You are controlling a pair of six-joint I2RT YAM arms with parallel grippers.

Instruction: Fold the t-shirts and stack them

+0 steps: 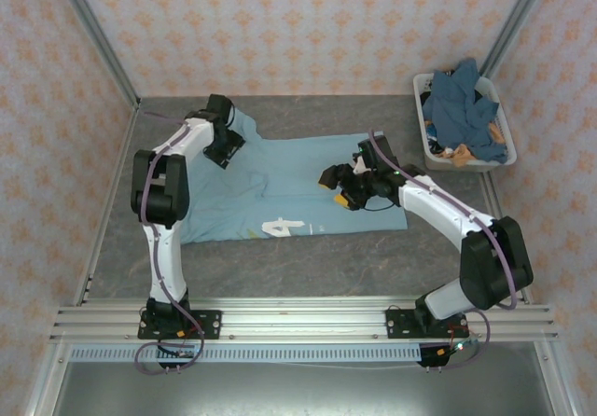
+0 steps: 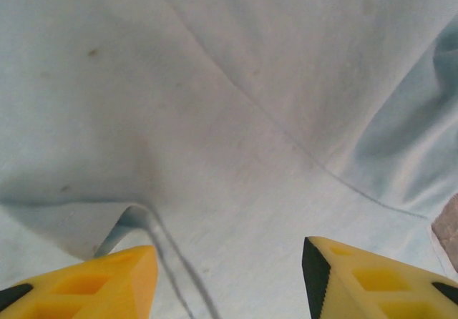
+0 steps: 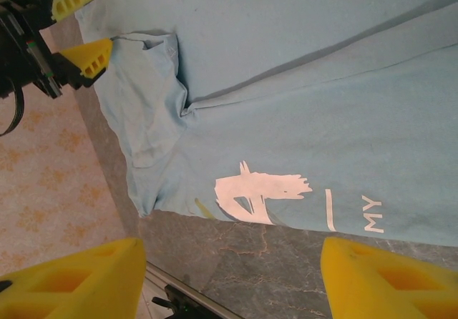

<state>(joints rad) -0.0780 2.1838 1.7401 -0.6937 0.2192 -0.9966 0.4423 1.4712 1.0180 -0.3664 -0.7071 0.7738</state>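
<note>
Sky-blue t-shirt [image 1: 280, 187] is lying flat on the table [image 1: 308, 257] — left gripper [image 2: 229, 262] is hovering, jaws apart, at its sleeve, right gripper [image 3: 229, 262] gaping wide above the cloth.

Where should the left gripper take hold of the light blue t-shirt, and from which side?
Grip the sleeve at the t-shirt's left end, by its outer hem. It is rumpled and slightly raised there, with bare table beside it, so a finger can probably slip under. Come from the left, outside the cloth; the left gripper is open over the cloth, inward of that edge.
</note>
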